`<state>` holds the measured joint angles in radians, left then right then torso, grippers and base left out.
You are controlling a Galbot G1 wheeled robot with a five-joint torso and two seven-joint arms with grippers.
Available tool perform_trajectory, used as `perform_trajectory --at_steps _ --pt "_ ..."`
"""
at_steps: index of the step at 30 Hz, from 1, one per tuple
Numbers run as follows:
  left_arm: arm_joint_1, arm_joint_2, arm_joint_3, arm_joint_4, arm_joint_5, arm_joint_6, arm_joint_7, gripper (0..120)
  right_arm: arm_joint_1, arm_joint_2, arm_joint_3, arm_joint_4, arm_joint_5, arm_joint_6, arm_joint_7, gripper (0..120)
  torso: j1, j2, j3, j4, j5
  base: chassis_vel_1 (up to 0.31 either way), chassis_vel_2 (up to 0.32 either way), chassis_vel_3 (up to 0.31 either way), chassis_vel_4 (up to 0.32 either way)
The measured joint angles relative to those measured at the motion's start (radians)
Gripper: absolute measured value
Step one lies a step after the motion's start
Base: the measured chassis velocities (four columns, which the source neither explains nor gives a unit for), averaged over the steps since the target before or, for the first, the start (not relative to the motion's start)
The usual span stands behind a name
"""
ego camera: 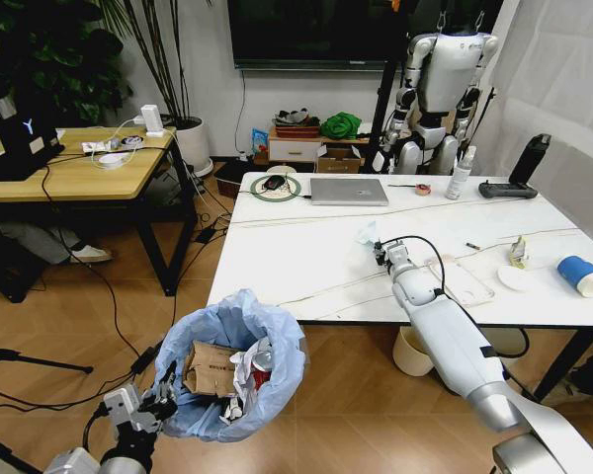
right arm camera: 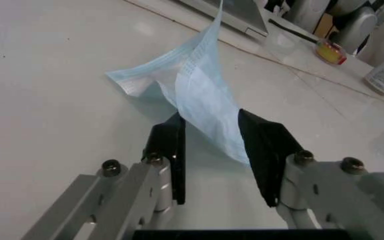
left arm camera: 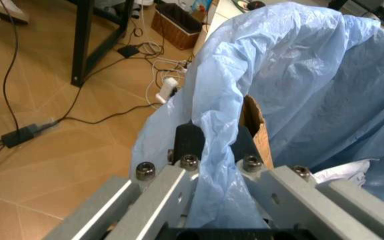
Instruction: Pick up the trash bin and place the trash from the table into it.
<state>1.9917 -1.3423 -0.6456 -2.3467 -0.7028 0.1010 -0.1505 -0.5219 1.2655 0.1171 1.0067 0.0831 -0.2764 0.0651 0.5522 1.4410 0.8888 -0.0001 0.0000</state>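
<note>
Reaching over the middle of the table (ego camera: 306,267), the right gripper (ego camera: 381,254) is straddling a pale blue face mask, its black fingers (right arm camera: 167,150) apart on either side. Beyond the table's near edge, the left gripper (ego camera: 165,383) is gripping the rim of the trash bin (ego camera: 232,360), fingers pinched on its blue bag, cardboard and a red can inside.
</note>
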Motion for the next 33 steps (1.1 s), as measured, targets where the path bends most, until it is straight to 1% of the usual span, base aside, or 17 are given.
perform_trajectory --at_steps 5,6,8,13,16,19,20,21,22,23,24,26,27,28,31,32,33 --pt "-0.001 0.001 0.000 0.002 -0.001 -0.001 0.000 0 -0.003 0.001 -0.007 0.003 0.019 -0.001 -0.001 6 0.000 0.000 0.000 0.0000 0.0000 0.000 0.000 0.000 0.000" --pt "-0.001 0.001 0.000 0.002 -0.001 -0.001 0.000 0 -0.003 0.001 -0.007 0.003 0.019 -0.001 -0.001 6 0.000 0.000 0.000 0.0000 0.0000 0.000 0.000 0.000 0.000" --pt "-0.002 0.002 0.000 0.004 -0.002 -0.001 0.000 0 -0.003 0.001 -0.007 0.004 0.027 -0.001 -0.002 0 0.000 0.000 0.000 0.0000 0.0000 0.000 0.000 0.000 0.000" --pt "-0.006 0.003 0.001 0.007 -0.003 -0.001 0.000 0 -0.016 -0.012 0.001 0.056 0.092 0.008 -0.019 0 0.000 0.000 0.000 0.0001 0.0001 0.000 0.000 0.000 0.000" --pt "-0.007 0.006 0.002 0.010 -0.004 -0.001 0.000 0 -0.054 -0.055 0.013 0.208 0.276 0.038 -0.060 0 0.000 0.000 0.000 0.0000 0.0002 0.000 0.000 0.000 0.000" --pt "-0.007 0.008 0.003 0.013 -0.004 -0.001 0.000 0 -0.124 -0.155 0.022 0.446 0.509 0.082 -0.156 0 0.000 0.000 0.000 0.0002 -0.0001 0.000 0.000 0.000 0.000" --pt "-0.007 0.008 0.003 0.013 -0.004 -0.001 0.000 0 -0.124 -0.155 0.022 0.446 0.509 0.082 -0.156 0 0.000 0.000 0.000 0.0002 -0.0001 0.000 0.000 0.000 0.000" --pt "-0.007 0.009 0.003 0.014 -0.005 -0.001 0.000 0 -0.159 -0.198 0.021 0.547 0.583 0.096 -0.196 0 0.000 0.000 0.000 -0.0004 0.0002 0.000 0.000 0.000 0.000" --pt "-0.007 0.009 0.003 0.014 -0.005 -0.001 0.000 0 -0.159 -0.198 0.021 0.547 0.583 0.096 -0.196 0 0.000 0.000 0.000 -0.0004 0.0002 0.000 0.000 0.000 0.000" --pt "-0.008 0.010 0.002 0.015 -0.006 -0.001 0.000 0 -0.220 -0.252 0.010 0.701 0.656 0.122 -0.247 0 0.000 0.000 0.000 -0.0006 -0.0007 0.000 0.000 0.000 0.000" --pt "-0.009 0.011 0.001 0.017 -0.006 -0.001 0.000 0 -0.265 -0.279 -0.007 0.792 0.693 0.134 -0.269 0 0.000 0.000 0.000 -0.0004 -0.0005 0.000 0.000 0.000 0.000" --pt "-0.013 0.012 0.000 0.018 -0.008 -0.001 0.000 0 -0.323 -0.310 -0.051 0.906 0.738 0.146 -0.291 0 0.000 0.000 0.000 -0.0001 0.0003 0.000 0.000 0.000 0.000" --pt "-0.013 0.012 0.000 0.018 -0.008 -0.001 0.000 0 -0.323 -0.310 -0.051 0.906 0.738 0.146 -0.291 0 0.000 0.000 0.000 -0.0001 0.0003 0.000 0.000 0.000 0.000" --pt "-0.014 0.012 0.000 0.018 -0.009 -0.001 -0.001 0 -0.343 -0.321 -0.076 0.950 0.746 0.153 -0.300 0 0.000 0.000 0.000 -0.0001 0.0001 0.000 0.000 0.000 0.000" --pt "-0.016 0.011 -0.001 0.018 -0.010 0.001 -0.002 0 -0.396 -0.354 -0.201 1.076 0.750 0.184 -0.315 0 0.000 0.000 0.000 0.0001 0.0000 0.000 0.000 0.000 0.000" --pt "-0.014 0.009 -0.001 0.018 -0.009 0.001 -0.002 0 -0.407 -0.362 -0.240 1.096 0.740 0.196 -0.318 0 0.000 0.000 0.000 0.0001 -0.0001 0.000 0.000 0.000 0.000" --pt "-0.014 0.009 -0.001 0.018 -0.009 0.001 -0.002 0 -0.407 -0.362 -0.240 1.096 0.740 0.196 -0.318 0 0.000 0.000 0.000 0.0001 -0.0001 0.000 0.000 0.000 0.000"
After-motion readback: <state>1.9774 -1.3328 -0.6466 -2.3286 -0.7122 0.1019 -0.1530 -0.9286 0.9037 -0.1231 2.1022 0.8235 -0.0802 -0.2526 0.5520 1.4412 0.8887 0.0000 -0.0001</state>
